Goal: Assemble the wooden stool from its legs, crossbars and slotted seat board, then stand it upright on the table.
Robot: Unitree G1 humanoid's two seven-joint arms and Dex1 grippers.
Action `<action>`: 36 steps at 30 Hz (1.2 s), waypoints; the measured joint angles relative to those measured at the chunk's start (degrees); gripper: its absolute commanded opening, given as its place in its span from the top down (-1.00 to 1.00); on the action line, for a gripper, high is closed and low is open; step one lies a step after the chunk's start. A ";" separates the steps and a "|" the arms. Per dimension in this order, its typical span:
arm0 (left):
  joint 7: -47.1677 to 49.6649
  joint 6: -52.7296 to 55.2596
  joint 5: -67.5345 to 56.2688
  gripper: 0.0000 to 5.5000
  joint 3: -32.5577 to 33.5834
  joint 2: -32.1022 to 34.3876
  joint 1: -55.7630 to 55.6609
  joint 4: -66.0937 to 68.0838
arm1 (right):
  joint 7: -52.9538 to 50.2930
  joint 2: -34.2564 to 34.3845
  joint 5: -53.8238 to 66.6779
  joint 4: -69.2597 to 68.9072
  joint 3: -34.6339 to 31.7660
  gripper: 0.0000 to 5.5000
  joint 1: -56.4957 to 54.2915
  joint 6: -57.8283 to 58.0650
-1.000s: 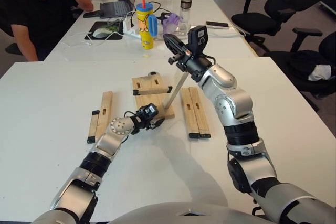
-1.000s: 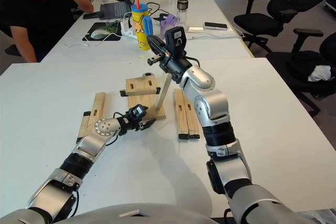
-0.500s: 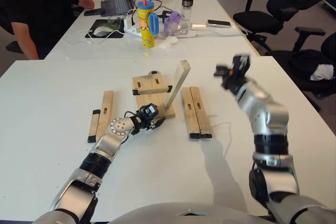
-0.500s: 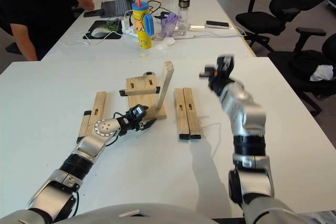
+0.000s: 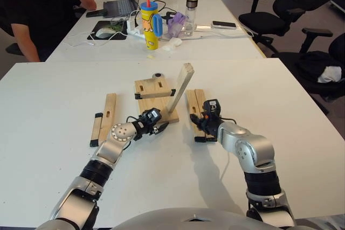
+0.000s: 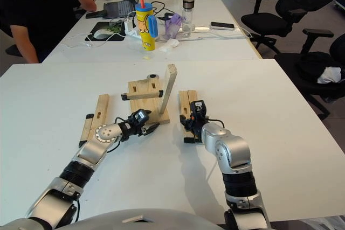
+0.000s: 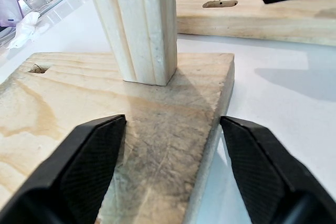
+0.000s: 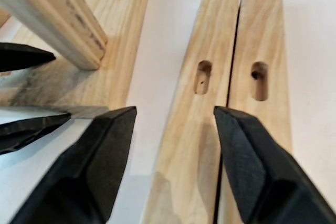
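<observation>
The seat board (image 5: 152, 106), the upright leg (image 5: 181, 86) and the paired legs (image 5: 194, 100) are pale, grained wood, the pair black-capped at their 6 o'clock ends. The left gripper (image 7: 173, 156) and right gripper (image 8: 173, 156) are black, and the counter (image 5: 54, 95) is white.

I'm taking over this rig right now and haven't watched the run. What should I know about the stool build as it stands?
Left tool: open, at the near corner of the seat board, beside the standing leg.
Right tool: open, low over the near end of the two legs lying side by side right of the board; holding nothing.
Other parts: a crossbar lies across the board; a third leg and a thin bar lie flat to its left.
Done: one leg stands in the board, leaning.
Left: three legs, the crossbars, then stand the stool upright.
</observation>
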 measured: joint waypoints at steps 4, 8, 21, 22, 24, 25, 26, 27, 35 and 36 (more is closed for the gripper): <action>0.00 0.05 0.00 -0.22 0.00 -0.01 0.01 -0.11 | -0.04 0.26 -1.37 0.63 0.77 0.03 0.03 0.85; 0.00 0.36 0.01 -0.22 0.00 -0.01 0.25 -0.52 | 0.05 -0.77 -2.83 0.64 1.32 0.03 0.02 0.81; 0.10 0.90 0.01 -0.22 -0.01 -0.09 1.14 -1.50 | 6.05 -4.79 -6.58 2.21 6.98 0.03 -0.50 -1.06; 0.16 0.92 0.01 -0.22 -0.01 -0.09 1.16 -1.52 | 6.44 -5.15 -6.67 2.06 7.67 0.03 -0.56 -1.08; 0.19 0.93 0.01 -0.22 -0.01 -0.13 1.20 -1.58 | 7.02 -6.01 -7.12 2.11 8.71 0.03 -0.80 -1.45; 0.19 0.96 0.01 -0.22 -0.01 -0.15 1.23 -1.63 | 7.22 -6.27 -7.56 2.32 8.91 0.03 -0.85 -1.83; 0.20 0.96 0.01 -0.22 -0.01 -0.20 1.28 -1.66 | 7.39 -6.38 -8.03 2.51 9.11 0.03 -0.90 -2.14; 0.20 0.97 0.01 -0.22 -0.01 -0.31 1.29 -1.67 | 7.44 -6.59 -8.58 2.71 9.35 0.03 -1.05 -2.45; 0.33 1.13 -0.01 -0.22 -0.02 -0.43 1.63 -2.14 | 10.92 -13.45 -13.89 5.49 17.15 0.03 -4.16 -4.29; 0.37 1.15 -0.01 -0.22 -0.02 -0.45 1.65 -2.16 | 11.56 -13.73 -14.11 6.00 17.37 0.03 -4.86 -4.31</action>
